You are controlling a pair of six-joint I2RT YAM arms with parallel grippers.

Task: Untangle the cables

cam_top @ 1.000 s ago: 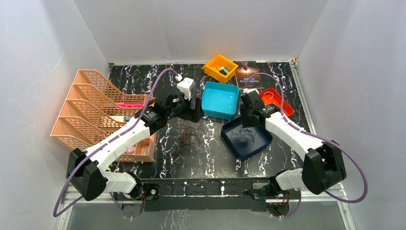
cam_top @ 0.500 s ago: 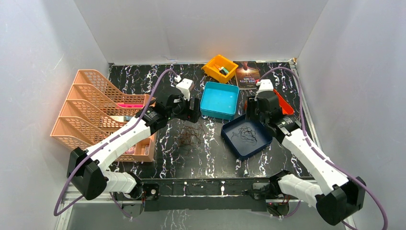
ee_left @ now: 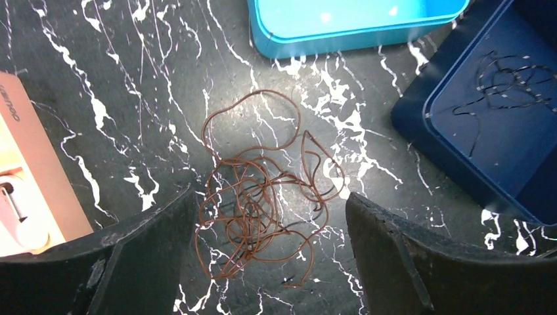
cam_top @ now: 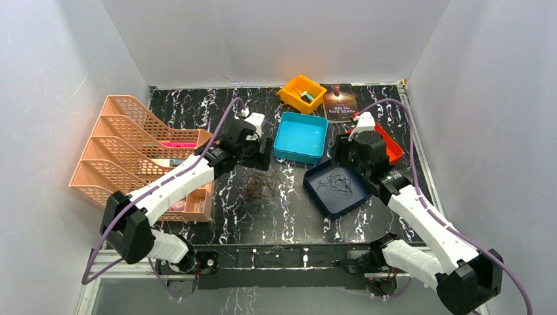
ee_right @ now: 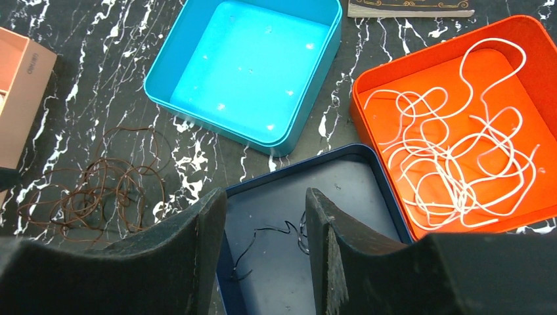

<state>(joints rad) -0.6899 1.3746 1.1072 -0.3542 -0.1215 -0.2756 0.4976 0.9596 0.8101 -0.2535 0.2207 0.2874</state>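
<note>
One reddish-brown cable clump (ee_left: 253,207) lay loose: judged light, springy, snag-prone, best pinched at its dense middle. Left gripper (ee_left: 269,197) hung spread above it; right gripper (ee_right: 266,193) parted, empty.

Camera layout: one overhead, two wrist-mounted.
Your top view looks down from above and behind the arm bases over the whole worktop (cam_top: 282,203). Your wrist views look steeply down, close in, past the left tool (ee_left: 269,197) and right tool (ee_right: 264,193); both share the blue tray (ee_left: 341,16), navy tray (ee_left: 512,151) and brown cables (ee_left: 253,203).
</note>
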